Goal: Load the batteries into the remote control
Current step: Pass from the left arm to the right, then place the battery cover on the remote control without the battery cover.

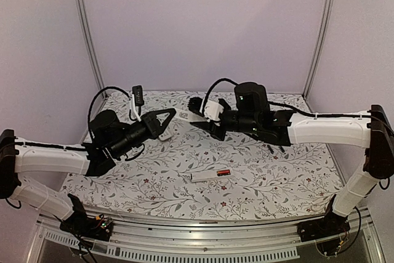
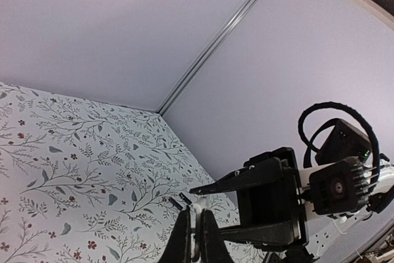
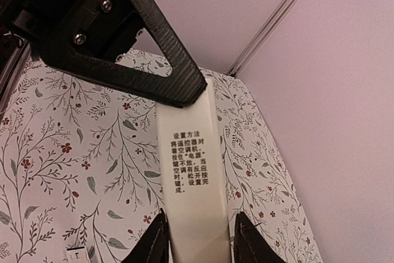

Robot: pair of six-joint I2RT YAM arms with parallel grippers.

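The white remote control (image 1: 186,115) hangs above the middle of the floral cloth, held between both grippers. My left gripper (image 1: 167,121) is shut on its left end; in the left wrist view its fingertips (image 2: 184,238) pinch a thin white edge. My right gripper (image 3: 203,238) straddles the remote's printed back (image 3: 191,152), with a finger close against each long side. One battery (image 1: 223,172), black with a red band, lies on the cloth nearer the front. Two slim black cylinders (image 2: 175,203), apparently batteries, lie on the cloth to the right, by my right gripper's body.
A flat white piece (image 1: 203,177) lies beside the red-banded battery. The small black device (image 1: 138,95) on a cable is my left wrist camera, on its mount on my left gripper. Pale walls close in the cloth on three sides.
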